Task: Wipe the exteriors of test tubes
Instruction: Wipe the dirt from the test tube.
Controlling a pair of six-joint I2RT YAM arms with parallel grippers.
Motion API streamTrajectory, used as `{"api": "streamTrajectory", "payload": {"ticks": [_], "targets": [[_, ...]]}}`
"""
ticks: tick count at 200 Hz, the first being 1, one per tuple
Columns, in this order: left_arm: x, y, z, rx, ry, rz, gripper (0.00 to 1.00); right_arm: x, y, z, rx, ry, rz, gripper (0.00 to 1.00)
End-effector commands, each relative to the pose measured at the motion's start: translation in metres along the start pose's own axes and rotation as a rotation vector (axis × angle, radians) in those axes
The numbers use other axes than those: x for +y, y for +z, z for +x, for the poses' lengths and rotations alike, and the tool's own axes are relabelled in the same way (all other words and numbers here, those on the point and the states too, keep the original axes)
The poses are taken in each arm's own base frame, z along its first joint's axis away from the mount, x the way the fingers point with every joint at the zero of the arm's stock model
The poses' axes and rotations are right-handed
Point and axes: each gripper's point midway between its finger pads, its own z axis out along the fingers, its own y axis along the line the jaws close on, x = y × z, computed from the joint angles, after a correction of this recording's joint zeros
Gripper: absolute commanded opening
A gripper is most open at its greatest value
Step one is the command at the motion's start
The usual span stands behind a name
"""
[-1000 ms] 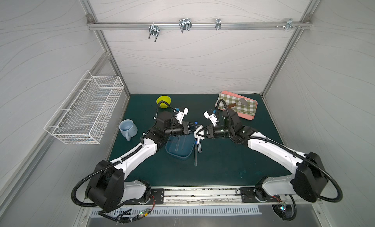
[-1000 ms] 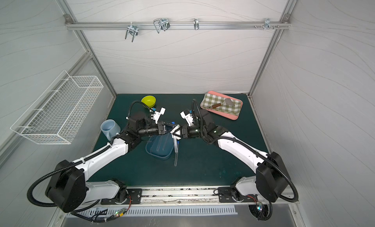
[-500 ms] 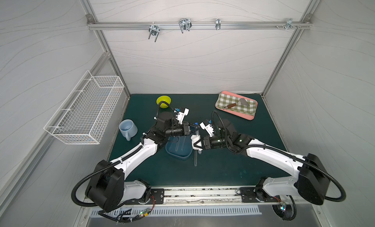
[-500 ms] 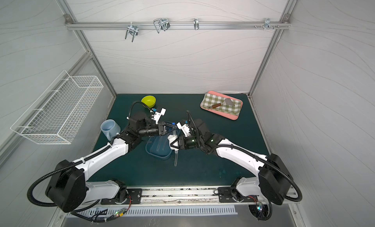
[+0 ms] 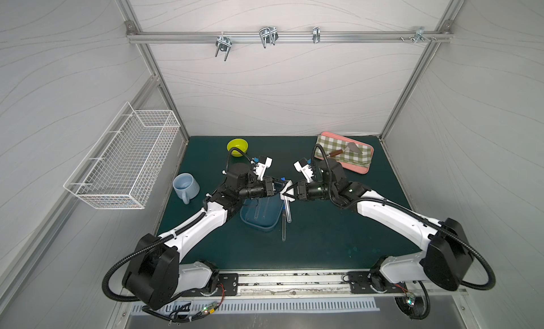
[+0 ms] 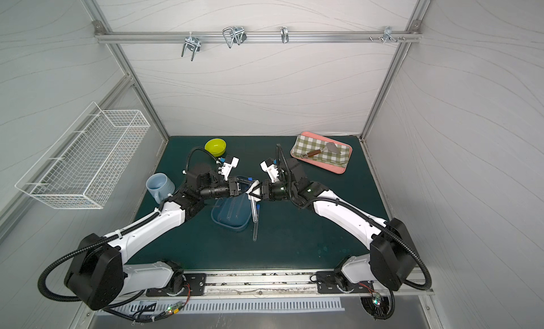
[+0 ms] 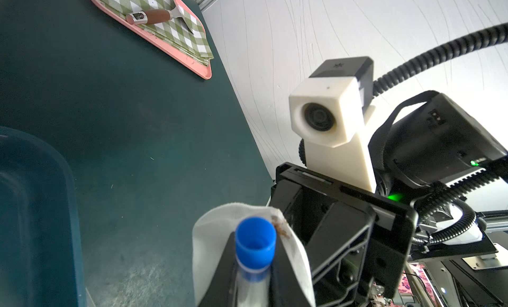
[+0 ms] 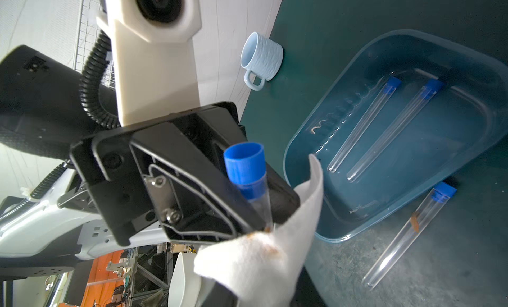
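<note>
Half the held test tube [image 8: 259,202] is hidden: its upper-middle part disappears into a white cloth [image 8: 261,261] (brown-stained near the glass), which also buries the fingertips of the right gripper [image 5: 292,195]. The left gripper [image 5: 276,189] is pinched tight on that tube just under its blue cap [image 8: 243,161], and the right is narrowed onto the cloth wrapped round the glass. Two more tubes [image 8: 362,127] [image 8: 391,133] lie in the blue tray [image 8: 398,187], and the orange-marked tube [image 8: 405,238] rests on the mat [image 8: 453,264] just beside it.

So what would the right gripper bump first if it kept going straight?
Probably the test tube, since its own white cloth touches that tube; the left gripper holding it sits right behind.
</note>
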Motion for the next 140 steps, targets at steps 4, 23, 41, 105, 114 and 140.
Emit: {"api": "streamTrajectory", "payload": {"ticks": [4, 23, 41, 105, 114, 140], "targets": [[-0.015, -0.004, -0.003, -0.01, 0.04, 0.032, 0.06, 0.001, 0.001, 0.019, 0.019, 0.0, -0.002, 0.23], [-0.015, -0.005, -0.006, -0.018, 0.038, 0.03, 0.06, -0.002, 0.003, 0.041, 0.042, 0.026, 0.011, 0.24], [-0.014, -0.006, -0.008, -0.025, 0.039, 0.026, 0.06, -0.004, 0.003, 0.058, 0.054, 0.048, 0.02, 0.24], [-0.013, -0.007, -0.006, -0.02, 0.038, 0.024, 0.06, 0.002, 0.0, 0.029, 0.02, 0.004, 0.02, 0.24], [-0.013, -0.007, -0.006, -0.018, 0.038, 0.023, 0.06, 0.003, -0.001, 0.016, 0.005, -0.005, 0.009, 0.24], [-0.012, -0.007, -0.005, -0.02, 0.035, 0.021, 0.06, 0.008, -0.001, -0.01, -0.011, -0.032, -0.012, 0.24]]}}
